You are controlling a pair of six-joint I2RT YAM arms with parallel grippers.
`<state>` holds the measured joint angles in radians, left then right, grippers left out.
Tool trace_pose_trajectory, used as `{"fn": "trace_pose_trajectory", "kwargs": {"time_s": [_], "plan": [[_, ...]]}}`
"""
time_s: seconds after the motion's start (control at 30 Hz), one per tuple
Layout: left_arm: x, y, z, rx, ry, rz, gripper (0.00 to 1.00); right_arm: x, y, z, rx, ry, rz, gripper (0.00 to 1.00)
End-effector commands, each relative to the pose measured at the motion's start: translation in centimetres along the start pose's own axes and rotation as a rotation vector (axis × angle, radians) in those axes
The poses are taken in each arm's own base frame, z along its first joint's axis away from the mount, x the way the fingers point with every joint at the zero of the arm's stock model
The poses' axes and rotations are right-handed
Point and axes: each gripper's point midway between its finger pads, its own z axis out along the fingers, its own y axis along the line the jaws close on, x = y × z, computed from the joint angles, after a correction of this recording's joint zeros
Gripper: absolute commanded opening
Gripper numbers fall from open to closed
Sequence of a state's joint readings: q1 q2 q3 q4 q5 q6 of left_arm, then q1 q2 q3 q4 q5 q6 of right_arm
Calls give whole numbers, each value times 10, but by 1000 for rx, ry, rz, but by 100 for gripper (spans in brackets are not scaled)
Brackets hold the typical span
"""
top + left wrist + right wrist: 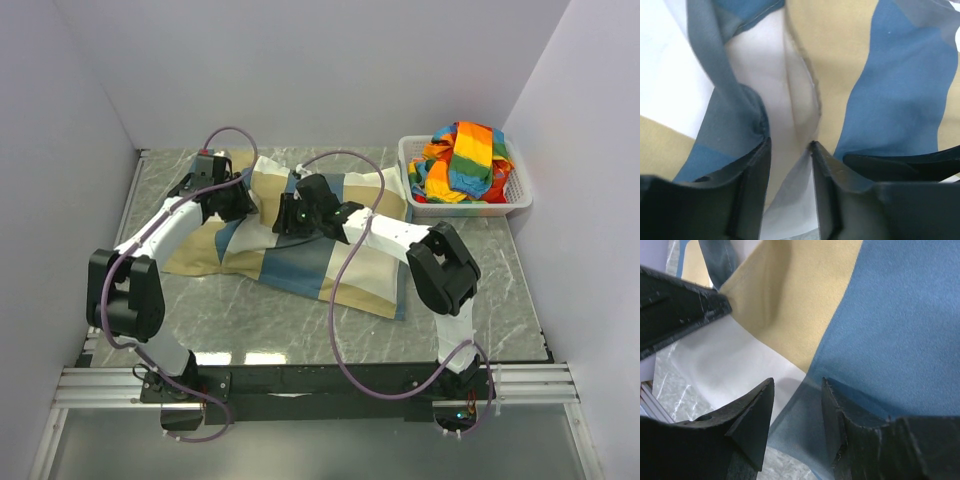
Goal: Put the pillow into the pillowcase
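Pillowcase (290, 270) (blue, tan, off-white) on the grey table (480, 300)

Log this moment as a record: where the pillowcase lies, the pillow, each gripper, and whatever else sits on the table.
pillowcase: spread and rumpled on the table, under both arms
pillow: not clearly visible; white fabric between the case's folds may be it
left gripper: jaws apart, down on the case, cloth between them
right gripper: jaws apart over the case's edge
basket: white, at the far right corner, holding a rainbow-striped cloth
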<state>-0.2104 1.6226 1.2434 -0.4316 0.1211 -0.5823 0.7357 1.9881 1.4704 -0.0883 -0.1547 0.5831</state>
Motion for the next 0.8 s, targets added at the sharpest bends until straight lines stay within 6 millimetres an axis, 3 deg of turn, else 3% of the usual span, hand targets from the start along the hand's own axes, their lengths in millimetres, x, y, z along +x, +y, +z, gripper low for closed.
{"fn": "trace_pose_trajectory", "kwargs": {"time_s": [0.0, 0.13, 0.23, 0.47, 0.53, 0.77], "plan": [[-17, -21, -7, 67, -26, 52, 39, -30, 21, -23, -48, -94, -12, 50], [-17, -19, -12, 62, -26, 60, 13, -31, 21, -26, -47, -96, -13, 50], [-20, -11, -17, 24, -54, 48, 1, -32, 21, -28, -45, -101, -16, 50], [-34, 56, -34, -181, -203, -158, 1, -34, 10, -40, 14, -132, -21, 50], [-43, 66, -40, -210, -270, -186, 1, -33, 8, -43, 24, -132, -22, 50], [-13, 113, -10, -336, -233, -330, 1, -24, -7, -45, 78, -124, -15, 49]]}}
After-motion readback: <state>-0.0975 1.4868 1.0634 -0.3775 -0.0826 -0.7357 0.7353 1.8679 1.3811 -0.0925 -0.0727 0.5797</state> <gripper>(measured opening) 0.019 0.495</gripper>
